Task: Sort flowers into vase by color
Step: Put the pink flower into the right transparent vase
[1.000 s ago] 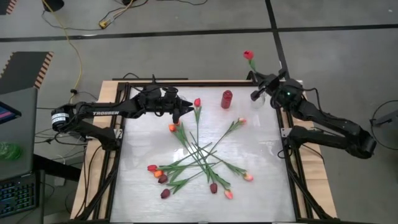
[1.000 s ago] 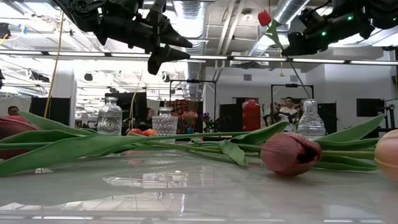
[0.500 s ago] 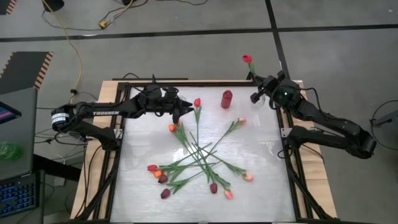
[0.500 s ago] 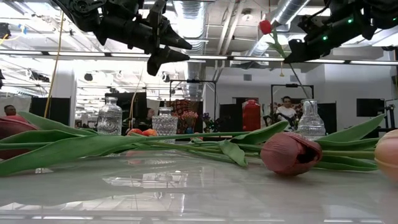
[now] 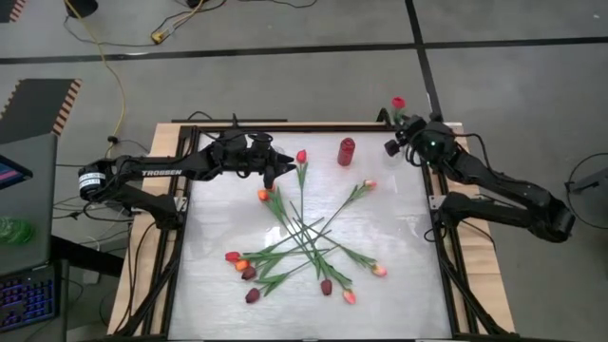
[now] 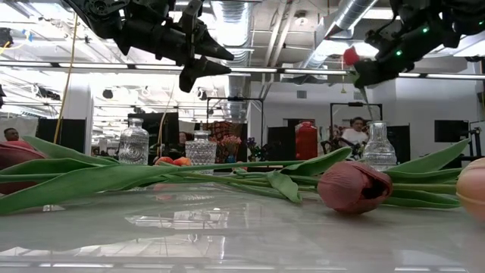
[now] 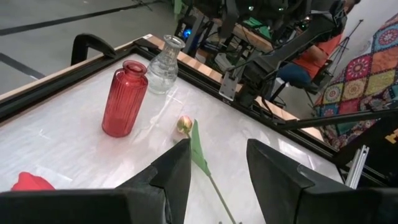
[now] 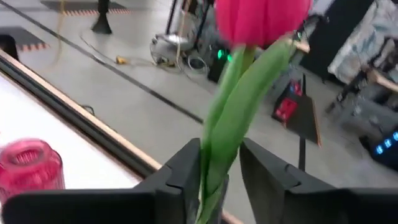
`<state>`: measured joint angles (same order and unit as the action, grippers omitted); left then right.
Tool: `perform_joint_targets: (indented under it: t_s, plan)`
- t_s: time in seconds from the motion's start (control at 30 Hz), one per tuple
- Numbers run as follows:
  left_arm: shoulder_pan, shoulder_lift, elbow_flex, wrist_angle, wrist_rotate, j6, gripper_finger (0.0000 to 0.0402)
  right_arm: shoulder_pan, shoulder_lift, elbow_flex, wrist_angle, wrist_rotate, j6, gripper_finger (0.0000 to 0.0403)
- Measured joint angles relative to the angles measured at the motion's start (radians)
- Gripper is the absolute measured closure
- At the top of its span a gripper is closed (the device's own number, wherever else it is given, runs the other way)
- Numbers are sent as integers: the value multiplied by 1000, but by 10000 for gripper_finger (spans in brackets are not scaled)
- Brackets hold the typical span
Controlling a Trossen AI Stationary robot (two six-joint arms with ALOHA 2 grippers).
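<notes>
Above the counter's [image 5: 399,285] far right corner a red tulip [image 5: 398,104] is being released by the right jaws [image 5: 407,127] over the clear vase [image 6: 378,148]; stem should be lowered vertically; left jaws [image 5: 281,165] hang released.

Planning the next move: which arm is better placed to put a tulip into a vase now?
The right. Its pincer is opening around a red tulip and hangs above the clear vase at the table's far right corner. The left pincer hovers open and empty near the far edge.
</notes>
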<state>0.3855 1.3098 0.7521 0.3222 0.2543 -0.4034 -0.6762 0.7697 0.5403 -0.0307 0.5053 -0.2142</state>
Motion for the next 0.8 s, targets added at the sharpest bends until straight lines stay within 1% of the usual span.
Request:
perform_joint_targets:
  t_s: [0.17, 0.33, 0.53, 0.6, 0.8]
  plan:
    - [0, 0, 0, -3, 0, -2, 258, 0, 0, 62, -228, 17, 77, 216]
    - [0, 0, 0, -3, 0, -2, 258, 2, 0, 127, -439, 16, 137, 195]
    - [0, 0, 0, -3, 0, -4, 258, 2, 0, 202, -624, 14, 139, 191]
    - [0, 0, 0, -3, 0, -4, 258, 2, 0, 228, -678, -1, 139, 191]
    - [0, 0, 0, -3, 0, -4, 258, 2, 0, 303, -844, -49, 241, 193]
